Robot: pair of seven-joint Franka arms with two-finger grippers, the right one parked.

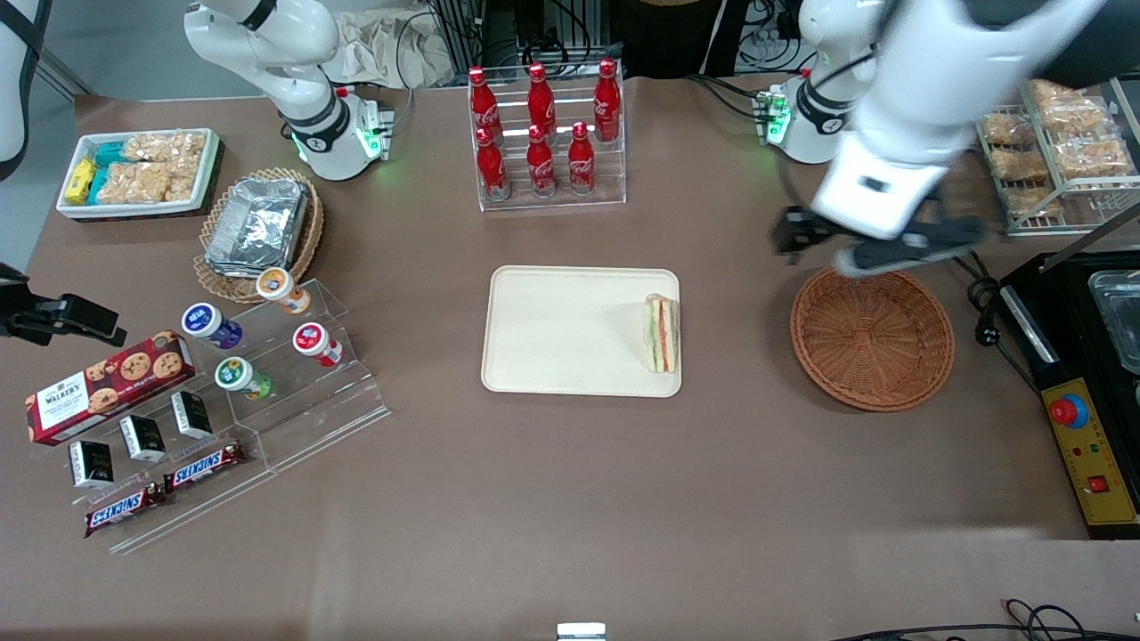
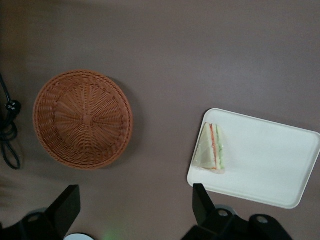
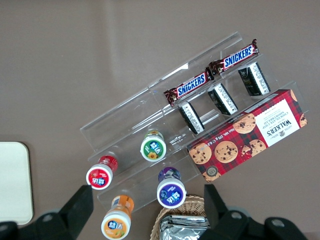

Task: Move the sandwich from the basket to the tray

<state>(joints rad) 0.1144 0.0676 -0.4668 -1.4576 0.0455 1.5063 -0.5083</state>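
The sandwich (image 1: 662, 334), a clear-wrapped white-bread wedge with orange and green layers, lies on the cream tray (image 1: 552, 329) at the end nearest the basket. The reddish-brown wicker basket (image 1: 871, 338) stands beside the tray toward the working arm's end and holds nothing. My left gripper (image 1: 877, 249) hangs high above the basket's rim farthest from the front camera, open and empty. In the left wrist view the gripper (image 2: 135, 195) frames bare table between the basket (image 2: 82, 119) and the tray (image 2: 270, 165), where the sandwich (image 2: 212, 148) lies.
A clear rack of red cola bottles (image 1: 545, 133) stands farther from the camera than the tray. A black control box with a red button (image 1: 1082, 427) and a cable (image 2: 7, 130) lie beside the basket. A wire rack of snack packs (image 1: 1051, 142) stands at the working arm's end.
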